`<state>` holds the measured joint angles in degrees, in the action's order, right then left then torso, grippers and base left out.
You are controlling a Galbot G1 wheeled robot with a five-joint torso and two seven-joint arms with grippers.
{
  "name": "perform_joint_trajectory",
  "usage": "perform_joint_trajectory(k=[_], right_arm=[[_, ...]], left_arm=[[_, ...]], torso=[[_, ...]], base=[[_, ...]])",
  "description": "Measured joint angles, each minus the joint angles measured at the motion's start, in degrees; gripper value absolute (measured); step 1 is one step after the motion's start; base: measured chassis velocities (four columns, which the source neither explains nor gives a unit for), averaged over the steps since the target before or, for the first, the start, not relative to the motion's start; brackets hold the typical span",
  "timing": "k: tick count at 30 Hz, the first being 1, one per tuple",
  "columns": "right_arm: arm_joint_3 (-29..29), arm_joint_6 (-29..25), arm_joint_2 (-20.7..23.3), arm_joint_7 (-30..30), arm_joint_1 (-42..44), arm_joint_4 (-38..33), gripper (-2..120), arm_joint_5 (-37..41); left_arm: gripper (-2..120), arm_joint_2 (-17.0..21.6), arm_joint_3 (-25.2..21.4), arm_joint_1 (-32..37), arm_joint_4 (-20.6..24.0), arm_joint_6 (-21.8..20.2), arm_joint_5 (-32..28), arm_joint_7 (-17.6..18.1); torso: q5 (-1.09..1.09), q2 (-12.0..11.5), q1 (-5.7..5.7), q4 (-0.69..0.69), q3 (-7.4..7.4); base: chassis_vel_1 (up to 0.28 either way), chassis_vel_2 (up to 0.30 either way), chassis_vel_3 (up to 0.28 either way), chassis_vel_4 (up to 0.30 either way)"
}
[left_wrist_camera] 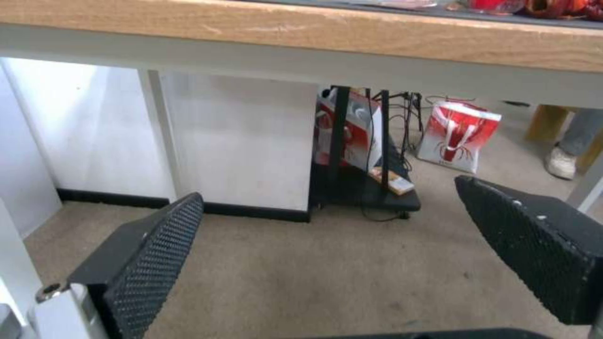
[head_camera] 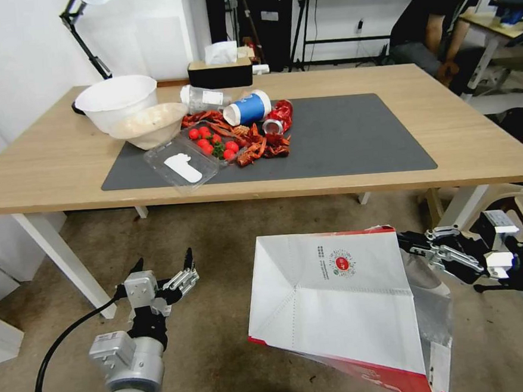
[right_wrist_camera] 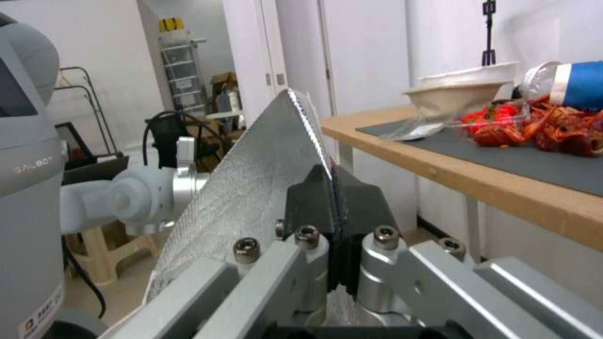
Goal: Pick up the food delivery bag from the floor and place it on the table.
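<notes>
Table (head_camera: 62, 168) ahead, mat (head_camera: 353, 136) on it, bowls (head_camera: 130, 109) and food scraps (head_camera: 251, 140) on the mat's left, bag (head_camera: 335, 304) before the table, right of centre, above the floor (head_camera: 224, 342).

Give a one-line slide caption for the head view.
Right gripper holds the food delivery bag by its rim below the table; left gripper open.
</notes>
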<state>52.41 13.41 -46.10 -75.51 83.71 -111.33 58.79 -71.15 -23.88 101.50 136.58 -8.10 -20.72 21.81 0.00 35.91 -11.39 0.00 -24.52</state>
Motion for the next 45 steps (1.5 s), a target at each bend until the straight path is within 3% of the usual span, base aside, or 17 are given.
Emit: perform_joint_trajectory(k=[13, 23, 45], right_arm=[[-0.03, -0.09, -0.02, -0.01, 0.15, -0.07, 0, -0.47], [-0.2, -0.11, 0.12, -0.16, -0.02, -0.13, 0, -0.47], [0.25, -0.23, -1.08, -0.41, 0.73, -0.67, 0, -1.02]], left_arm=[[100, -0.15, 0.01, 0.18, 0.16, 0.0, 0.06, 0.0], [100, -0.07, -0.03, 0.37, 0.43, 0.0, 0.11, -0.07], [100, 0.11, -0.05, 0.34, 0.48, 0.22, 0.12, -0.09]], torso=[[0.0, 2.31, -0.91, 0.0, -1.4], [0.0, 6.28, -2.48, 0.0, -3.8], [0.0, 12.82, -5.26, 0.0, -7.56]], base=[[0.0, 0.0, 0.0, 0.0], [0.0, 0.0, 0.0, 0.0], [0.0, 0.0, 0.0, 0.0]])
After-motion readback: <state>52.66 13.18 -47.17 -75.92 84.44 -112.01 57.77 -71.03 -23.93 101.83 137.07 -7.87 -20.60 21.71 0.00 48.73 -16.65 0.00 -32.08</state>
